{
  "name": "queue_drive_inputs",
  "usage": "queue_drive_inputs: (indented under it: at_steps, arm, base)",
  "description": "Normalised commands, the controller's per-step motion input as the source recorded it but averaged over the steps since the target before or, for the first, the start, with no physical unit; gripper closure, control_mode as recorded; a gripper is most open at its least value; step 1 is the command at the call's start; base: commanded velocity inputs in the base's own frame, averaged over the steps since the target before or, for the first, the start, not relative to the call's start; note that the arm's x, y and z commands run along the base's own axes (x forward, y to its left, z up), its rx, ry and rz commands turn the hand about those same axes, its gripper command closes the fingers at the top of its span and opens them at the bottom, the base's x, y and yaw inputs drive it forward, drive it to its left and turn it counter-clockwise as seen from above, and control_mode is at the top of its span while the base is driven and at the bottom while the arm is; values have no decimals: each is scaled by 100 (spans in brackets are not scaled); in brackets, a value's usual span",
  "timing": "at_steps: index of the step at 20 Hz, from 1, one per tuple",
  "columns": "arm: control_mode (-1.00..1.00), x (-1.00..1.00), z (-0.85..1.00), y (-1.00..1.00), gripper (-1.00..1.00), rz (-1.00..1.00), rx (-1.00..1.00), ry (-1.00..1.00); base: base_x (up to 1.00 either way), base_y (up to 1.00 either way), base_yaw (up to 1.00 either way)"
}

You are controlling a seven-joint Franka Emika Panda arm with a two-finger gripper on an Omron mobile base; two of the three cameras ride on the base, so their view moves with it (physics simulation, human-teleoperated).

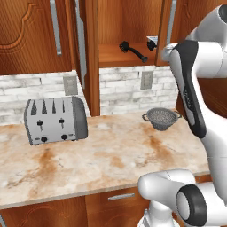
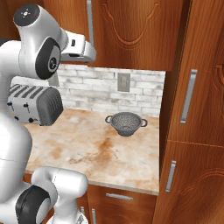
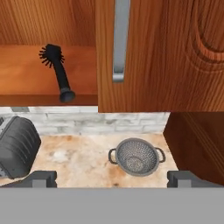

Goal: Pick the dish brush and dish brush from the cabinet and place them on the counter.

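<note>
One open cabinet [image 1: 122,26] tops the scene, reddish-brown wood with carved doors and long silver bar handles; its left door stands swung out edge-on in the left base view, and in the hand view its right door [image 3: 157,52] hangs shut beside the exposed shelf [image 3: 43,74]. Below it a white brick wall with two grey outlets backs the bench [image 1: 111,155], a beige slab marbled with rust-orange patches. Low cabinets with short silver pulls lie under the bench edge.

Arm [image 1: 195,80]: white with dark joints, raised high at the right of the left base view, its hand level with the shelf. Fingers [image 3: 112,179]: spread wide and empty, the two dark tips far apart at the bottom of the hand view, touching nothing.

Toaster [image 1: 55,119]: silver, four slots, on the left part of the bench near the wall. Colander [image 1: 162,119]: metal mesh with two loop handles, upright on the right part of the bench, near the wall and well apart from the toaster.

Brush [image 3: 57,72]: black, lying flat on the shelf, bristly head toward the back and knobbed handle end at the front edge. Second brush [image 1: 152,43]: a dark shape farther right on the shelf in the left base view, partly hidden by the shut right door.
</note>
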Motion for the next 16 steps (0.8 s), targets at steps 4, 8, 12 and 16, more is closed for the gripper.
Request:
queue_drive_inputs:
  at_steps: [4, 8, 12, 16]
  arm:
    - [-100, 45, 10, -8, -100, 0, 0, 1]
    - [-100, 43, 5, -16, -100, 0, 0, 2]
    - [-100, 50, 0, -15, -100, 1, 0, 1]
    - [-100, 39, 6, -7, -100, 4, 0, 0]
  base:
    - [0, 0, 0]
    - [0, 0, 0]
    - [0, 0, 0]
    - [0, 0, 0]
